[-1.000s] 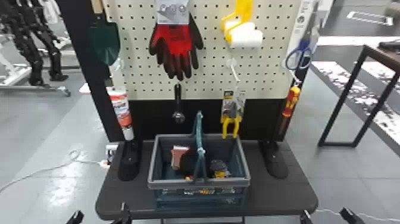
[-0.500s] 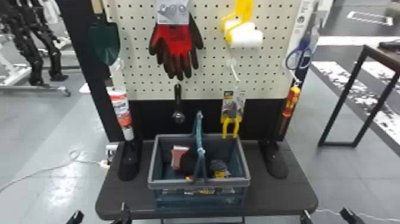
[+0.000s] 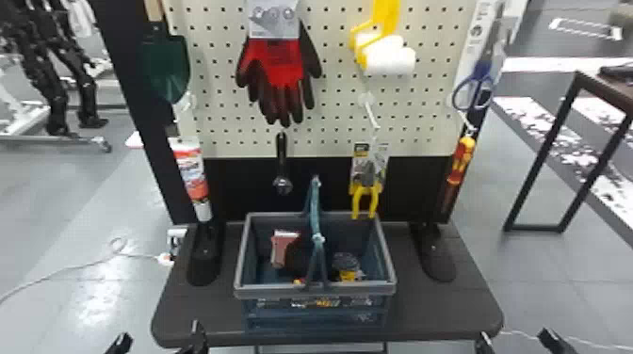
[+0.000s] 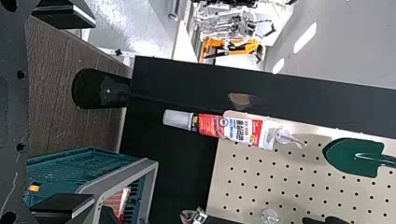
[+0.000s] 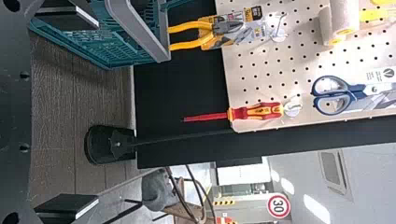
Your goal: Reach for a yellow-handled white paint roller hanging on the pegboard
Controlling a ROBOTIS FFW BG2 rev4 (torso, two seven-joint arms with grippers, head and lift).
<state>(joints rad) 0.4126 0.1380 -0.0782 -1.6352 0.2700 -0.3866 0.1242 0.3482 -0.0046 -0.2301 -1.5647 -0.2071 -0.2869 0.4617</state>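
All unchanged, roller beyond the fingers.

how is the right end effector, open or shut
Open: the right end effector has its two flat fingers standing wide apart in its wrist view.

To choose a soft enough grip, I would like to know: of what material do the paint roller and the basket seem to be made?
The paint roller's handle looks like glossy plastic, smooth and evenly yellow; its white sleeve seems soft foam or fabric, with a matte surface. The basket is probably matte moulded plastic, since its teal walls have a regular lattice.
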